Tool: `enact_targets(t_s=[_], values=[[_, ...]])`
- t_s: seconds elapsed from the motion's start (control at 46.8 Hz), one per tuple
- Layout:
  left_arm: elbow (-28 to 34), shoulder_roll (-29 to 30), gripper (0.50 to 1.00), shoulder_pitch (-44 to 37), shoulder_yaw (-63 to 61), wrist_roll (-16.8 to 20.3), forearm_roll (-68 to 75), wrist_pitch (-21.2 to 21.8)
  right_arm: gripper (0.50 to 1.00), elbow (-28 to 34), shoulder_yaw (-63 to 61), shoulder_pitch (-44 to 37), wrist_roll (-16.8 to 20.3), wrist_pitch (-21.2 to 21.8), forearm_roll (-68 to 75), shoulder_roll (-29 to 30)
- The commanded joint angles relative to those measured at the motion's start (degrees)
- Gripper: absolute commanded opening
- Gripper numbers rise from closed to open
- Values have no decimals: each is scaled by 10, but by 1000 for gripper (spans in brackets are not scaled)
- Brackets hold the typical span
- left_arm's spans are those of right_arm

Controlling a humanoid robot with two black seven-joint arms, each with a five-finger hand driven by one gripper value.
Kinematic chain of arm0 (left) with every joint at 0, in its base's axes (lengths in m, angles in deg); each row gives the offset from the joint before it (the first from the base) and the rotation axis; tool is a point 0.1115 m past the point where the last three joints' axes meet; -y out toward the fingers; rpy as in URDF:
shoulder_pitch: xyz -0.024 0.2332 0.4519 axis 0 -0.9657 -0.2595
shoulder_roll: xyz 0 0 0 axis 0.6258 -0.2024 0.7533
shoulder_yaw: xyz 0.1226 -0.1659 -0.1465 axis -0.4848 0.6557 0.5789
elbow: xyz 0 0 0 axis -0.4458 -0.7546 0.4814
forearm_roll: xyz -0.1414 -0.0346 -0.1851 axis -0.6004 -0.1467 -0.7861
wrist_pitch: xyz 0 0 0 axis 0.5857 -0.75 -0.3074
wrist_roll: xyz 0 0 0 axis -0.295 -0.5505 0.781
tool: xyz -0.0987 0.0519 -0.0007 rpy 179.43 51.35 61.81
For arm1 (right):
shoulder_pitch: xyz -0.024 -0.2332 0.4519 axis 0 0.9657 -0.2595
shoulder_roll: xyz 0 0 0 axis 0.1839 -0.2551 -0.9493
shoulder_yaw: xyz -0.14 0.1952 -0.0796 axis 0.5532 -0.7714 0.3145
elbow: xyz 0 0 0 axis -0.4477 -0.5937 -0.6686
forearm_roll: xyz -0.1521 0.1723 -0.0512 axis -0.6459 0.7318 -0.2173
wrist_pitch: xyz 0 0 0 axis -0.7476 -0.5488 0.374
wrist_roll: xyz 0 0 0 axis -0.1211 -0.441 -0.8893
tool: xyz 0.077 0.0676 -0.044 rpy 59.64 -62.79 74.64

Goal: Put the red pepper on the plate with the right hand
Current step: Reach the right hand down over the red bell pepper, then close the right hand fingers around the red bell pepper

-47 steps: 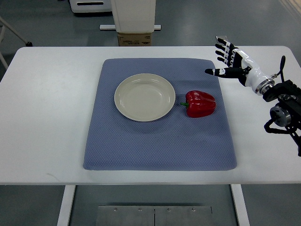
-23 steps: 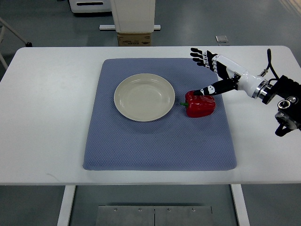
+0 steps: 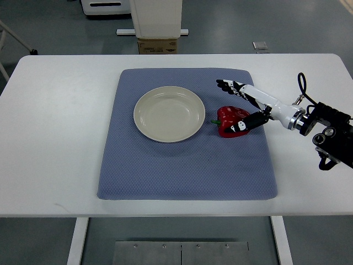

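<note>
The red pepper (image 3: 234, 121) is lying toward the mat's (image 3: 182, 176) right edge, just beside the plate (image 3: 170, 114), stem pointing plateward. The right hand (image 3: 242, 107) is straddling it from the right, fingers spread over the far side, thumb on the near side, not closed.

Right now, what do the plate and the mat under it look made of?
Plate: likely ceramic or melamine, cream, smooth, with a soft sheen along the rim; can't tell which.
Mat: looks like fabric or foam-backed cloth, blue-grey, matte, with a fine dimpled texture and soft rounded edges.
</note>
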Motion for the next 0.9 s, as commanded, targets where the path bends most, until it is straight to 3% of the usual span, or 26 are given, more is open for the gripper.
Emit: enact_targets(t_s=[0.0,0.171,0.47,0.876], values=[[0,0,1000,0,0,0,0,0,987,-2,8,-1,0,-1,-1,0],[0,0,1000,0,0,0,0,0,987,-7,18,-2,0,-1,-5,0],[0,0,1000,0,0,0,0,0,924,-24,38,-2,2,-2,-9,1],[0,0,1000,0,0,0,0,0,885,-44,52,-2,2,-2,-15,2]])
